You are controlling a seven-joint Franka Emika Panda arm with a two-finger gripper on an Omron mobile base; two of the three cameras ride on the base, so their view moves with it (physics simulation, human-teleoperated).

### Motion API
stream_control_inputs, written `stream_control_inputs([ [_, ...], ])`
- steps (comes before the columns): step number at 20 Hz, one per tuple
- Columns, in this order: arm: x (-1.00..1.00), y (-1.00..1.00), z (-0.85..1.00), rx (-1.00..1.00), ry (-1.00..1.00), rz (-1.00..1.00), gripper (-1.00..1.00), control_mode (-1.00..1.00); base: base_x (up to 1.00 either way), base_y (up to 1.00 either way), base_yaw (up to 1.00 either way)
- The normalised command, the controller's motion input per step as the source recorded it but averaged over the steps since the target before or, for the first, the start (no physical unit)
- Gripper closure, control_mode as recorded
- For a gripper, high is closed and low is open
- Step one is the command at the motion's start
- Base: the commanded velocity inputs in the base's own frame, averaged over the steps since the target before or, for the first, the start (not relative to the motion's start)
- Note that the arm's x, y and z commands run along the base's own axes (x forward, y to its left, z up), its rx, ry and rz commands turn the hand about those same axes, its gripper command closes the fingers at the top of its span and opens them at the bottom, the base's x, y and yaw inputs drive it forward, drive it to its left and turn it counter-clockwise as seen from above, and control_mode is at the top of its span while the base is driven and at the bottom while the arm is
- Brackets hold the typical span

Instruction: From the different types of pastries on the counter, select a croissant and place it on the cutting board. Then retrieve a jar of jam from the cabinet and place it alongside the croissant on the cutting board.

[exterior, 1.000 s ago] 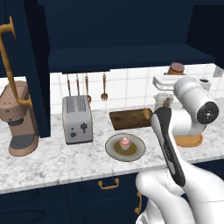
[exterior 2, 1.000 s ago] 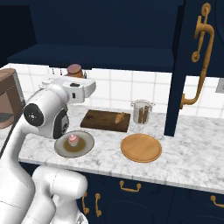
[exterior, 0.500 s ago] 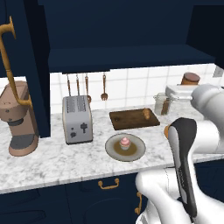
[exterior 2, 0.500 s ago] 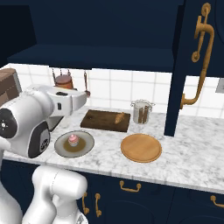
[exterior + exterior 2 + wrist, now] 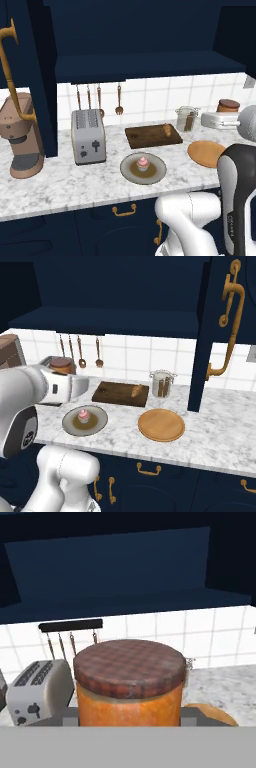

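Observation:
My gripper is shut on the orange jar of jam, whose brown lid faces the hand camera. The jar hangs over the counter's right part, beside the hand; from the other side, the jar is at the left. The croissant lies on the right end of the dark cutting board. A pink cupcake sits on a grey plate. The navy cabinet stands open above.
A round tan plate lies right of the board, with a clear glass jar behind it. A toaster and coffee machine stand at the left. Utensils hang on the tiled wall, and open cabinet doors flank the counter.
The arm has drawn back from the cabinet and come down with the jam jar still in the gripper. Croissant, board and cupcake have not moved.

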Motion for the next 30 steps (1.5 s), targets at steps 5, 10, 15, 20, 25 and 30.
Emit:
stream_control_inputs([
  [5, 0.00, 0.26, -1.00, 0.05, -0.18, 0.07, 1.00, -1.00, 0.00, 0.00, 0.00],
  [10, 0.00, 0.25, -0.63, 0.05, -0.11, 0.02, 1.00, -1.00, 0.00, 0.00, 0.00],
  [15, 0.14, 0.08, -0.47, 0.00, -0.02, 0.00, 1.00, -1.00, 0.00, 0.00, 0.00],
  [20, 0.52, 0.47, -1.00, 0.00, -0.17, 0.03, 1.00, -1.00, 0.00, 0.00, 0.00],
  [25, 0.43, 0.36, -1.00, 0.03, -0.20, 0.06, 1.00, -1.00, 0.00, 0.00, 0.00],
  [30, 0.24, 0.03, -1.00, 0.12, -0.19, 0.09, 1.00, -1.00, 0.00, 0.00, 0.00],
])
